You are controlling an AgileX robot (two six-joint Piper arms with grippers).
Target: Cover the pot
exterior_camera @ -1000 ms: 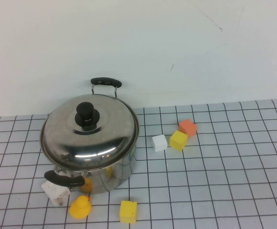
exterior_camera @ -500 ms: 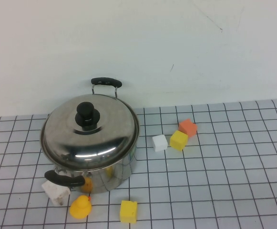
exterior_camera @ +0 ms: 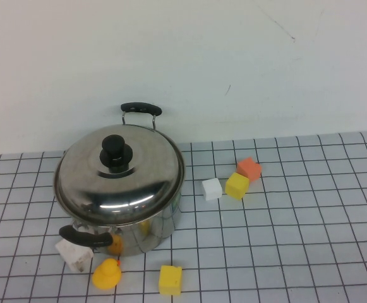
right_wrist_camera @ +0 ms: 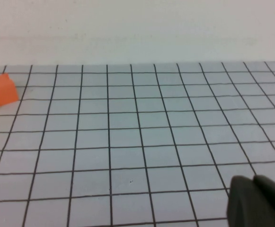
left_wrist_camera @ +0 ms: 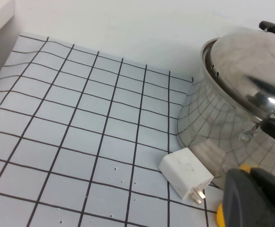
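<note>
The shiny steel pot with two black side handles stands at the left of the gridded mat. The domed steel lid with its black knob sits squarely on it. Neither gripper shows in the high view. In the left wrist view my left gripper is shut and empty, raised near the pot. In the right wrist view my right gripper is shut and empty over bare mat, far from the pot.
A white plug adapter and a yellow duck lie at the pot's near side; the adapter also shows in the left wrist view. A yellow cube lies in front. White, yellow and orange cubes lie to the right.
</note>
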